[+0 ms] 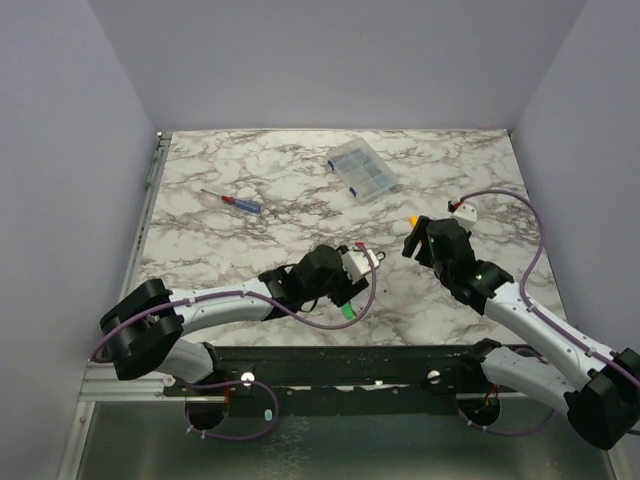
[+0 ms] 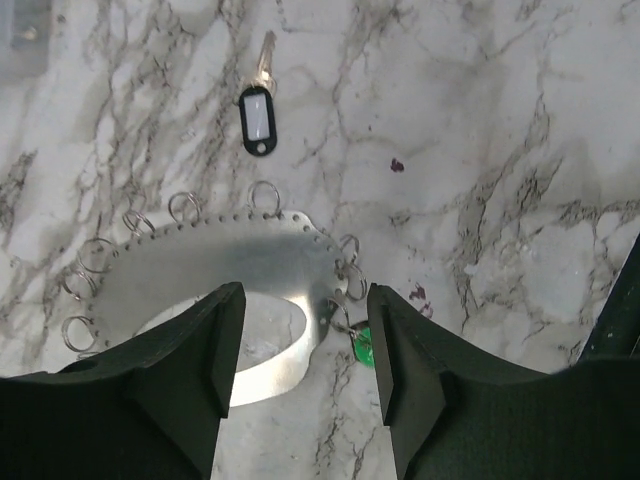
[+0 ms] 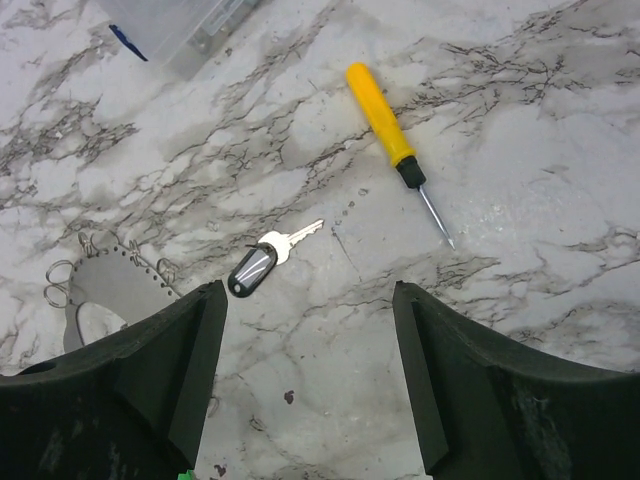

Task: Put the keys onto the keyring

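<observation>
A silvery key with a black tag [image 2: 258, 115] lies alone on the marble, also seen in the right wrist view as the key [image 3: 272, 256]. The keyring is a flat metal plate [image 2: 230, 262] with several split rings [image 2: 183, 207] hooked along its holed rim. A green tag [image 2: 362, 343] hangs from one ring at the plate's right edge. My left gripper [image 2: 305, 300] hovers open over that edge, with the green tag beside its right finger [image 2: 400, 360]. My right gripper [image 3: 308, 295] is open over bare marble, just short of the black-tagged key. From above, the left gripper [image 1: 340, 290] and right gripper [image 1: 415, 243] face each other.
A yellow-handled screwdriver [image 3: 385, 125] lies to the right of the key. A clear plastic parts box [image 1: 362, 168] sits at the back, and a red-and-blue screwdriver [image 1: 240, 203] at the back left. Purple cables loop beside both arms.
</observation>
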You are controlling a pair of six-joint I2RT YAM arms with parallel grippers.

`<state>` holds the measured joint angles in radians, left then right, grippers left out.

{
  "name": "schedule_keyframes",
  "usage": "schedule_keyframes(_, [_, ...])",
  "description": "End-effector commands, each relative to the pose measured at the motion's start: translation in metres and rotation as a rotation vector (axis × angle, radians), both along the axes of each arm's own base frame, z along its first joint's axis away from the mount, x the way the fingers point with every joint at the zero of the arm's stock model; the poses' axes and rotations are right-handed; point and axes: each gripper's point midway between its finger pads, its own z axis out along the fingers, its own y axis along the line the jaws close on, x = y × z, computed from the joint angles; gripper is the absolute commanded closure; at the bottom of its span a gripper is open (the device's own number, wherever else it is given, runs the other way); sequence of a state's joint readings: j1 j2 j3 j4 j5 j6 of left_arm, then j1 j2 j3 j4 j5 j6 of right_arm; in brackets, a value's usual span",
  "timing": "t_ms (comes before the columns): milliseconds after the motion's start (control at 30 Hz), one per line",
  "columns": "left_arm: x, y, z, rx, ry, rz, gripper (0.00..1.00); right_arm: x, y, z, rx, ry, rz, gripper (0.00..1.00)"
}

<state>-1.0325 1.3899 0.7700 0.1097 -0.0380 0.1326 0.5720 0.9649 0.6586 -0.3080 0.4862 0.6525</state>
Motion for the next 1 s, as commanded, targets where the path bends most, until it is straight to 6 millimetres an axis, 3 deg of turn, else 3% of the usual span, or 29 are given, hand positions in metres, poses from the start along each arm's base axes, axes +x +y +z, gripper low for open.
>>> schedule_keyframes(0, [-0.015, -0.007, -0.014, -0.036, -0.034, -0.066, 0.42, -0.003, 0.002, -0.008, -0.009, 0.013, 0.030, 0.24])
schedule_keyframes(333, [-0.019, -0.012, -0.050, -0.009, -0.022, -0.089, 0.57, -0.006, 0.008, -0.013, -0.006, 0.013, 0.083, 0.24])
schedule_keyframes(633, [-0.019, -0.019, -0.075, 0.043, -0.025, -0.106, 0.57, -0.010, 0.004, -0.012, -0.026, 0.005, 0.098, 0.24])
schedule_keyframes(967, [-0.009, -0.021, -0.088, 0.091, -0.054, -0.079, 0.58, -0.012, 0.011, -0.014, -0.015, 0.011, 0.139, 0.23])
